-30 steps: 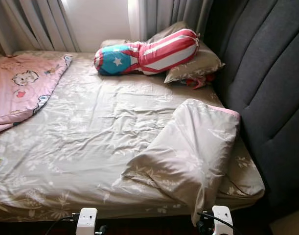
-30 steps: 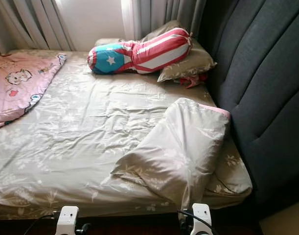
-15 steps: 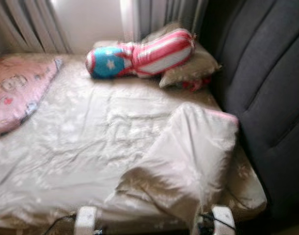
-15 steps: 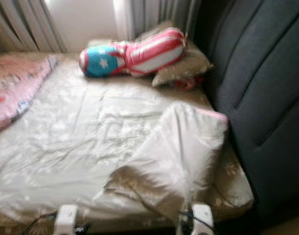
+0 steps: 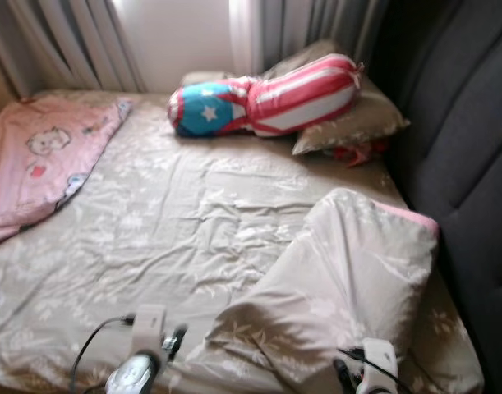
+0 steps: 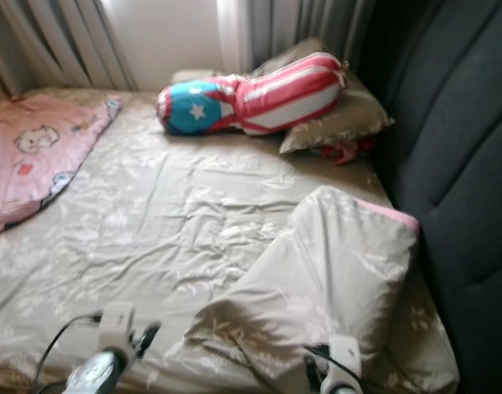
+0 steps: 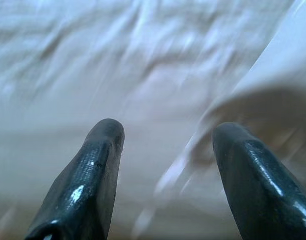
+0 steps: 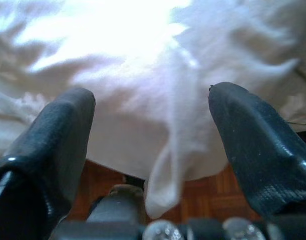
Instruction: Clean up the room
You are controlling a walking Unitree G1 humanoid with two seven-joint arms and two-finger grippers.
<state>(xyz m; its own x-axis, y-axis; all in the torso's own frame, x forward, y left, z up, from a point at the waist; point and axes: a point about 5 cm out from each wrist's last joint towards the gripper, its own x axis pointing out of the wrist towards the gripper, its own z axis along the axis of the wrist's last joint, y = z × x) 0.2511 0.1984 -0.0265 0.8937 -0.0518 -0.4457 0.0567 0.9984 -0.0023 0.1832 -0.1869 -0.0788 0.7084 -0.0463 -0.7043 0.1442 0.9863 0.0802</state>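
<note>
Looking down, you see the folded beige quilt (image 5: 349,287) at the frame's lower right on the bed (image 5: 152,222). Your left gripper (image 7: 165,150) hovers spread above the sheet beside it; your right gripper (image 8: 151,135), also spread, faces its hanging corner.

White wrist blocks — black cables looped off each, silver left arm (image 5: 129,376), glossy black textured fingers (image 7: 87,185).

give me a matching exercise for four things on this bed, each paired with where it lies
Things:
1. pink cartoon-print blanket
2. red, white and blue star-print bolster
3. beige floral quilt with a pink edge
4. left hand

Places:
a. by the dark headboard, near edge
b. far end, under the curtains
c. far left of the bed
d. low over the beige sheet

Pairs: 1-c, 2-b, 3-a, 4-d
</note>
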